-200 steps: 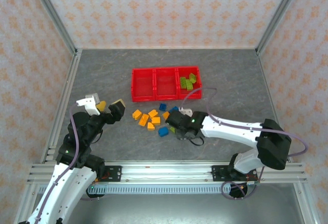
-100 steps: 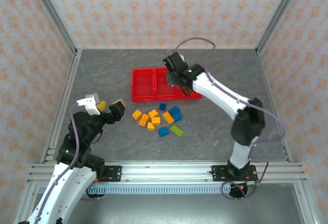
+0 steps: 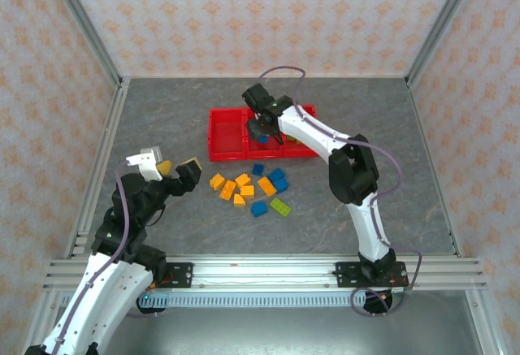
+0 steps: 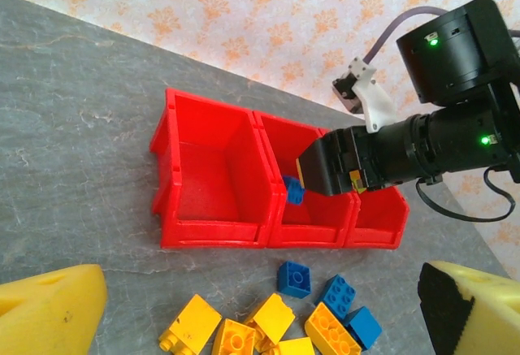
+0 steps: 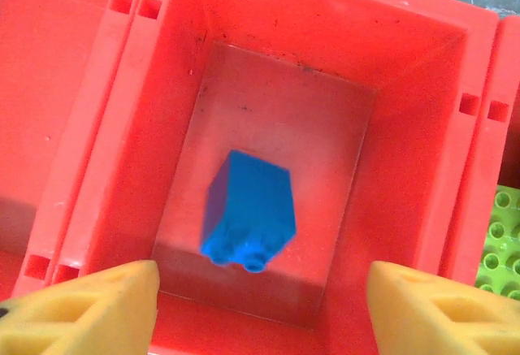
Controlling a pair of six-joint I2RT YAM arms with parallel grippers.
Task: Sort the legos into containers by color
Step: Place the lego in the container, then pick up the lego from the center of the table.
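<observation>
So the right gripper (image 5: 260,310) is hanging over the middle bin (image 5: 406,136) with its jaws spread. The yellow fingertips (image 5: 89,306) are wide apart with nothing pinched between them. The blue brick (image 5: 248,209) is inside that middle bin, clear of both fingers (it looks a bit blurry, so I can't tell if it's lying flat on the bin floor). The bin next door on the right has a lime green brick (image 5: 500,241) in it. From the top camera, the three red bins (image 3: 226,157) are joined in a row. The loose legos lie on the table (image 3: 162,111) just in front of them: orange bricks (image 3: 231,186), a few blue ones (image 3: 279,179) and a lone green brick (image 3: 280,205). The left gripper (image 3: 175,166) hovers off to the left of the pile, jaws wide open and empty.
</observation>
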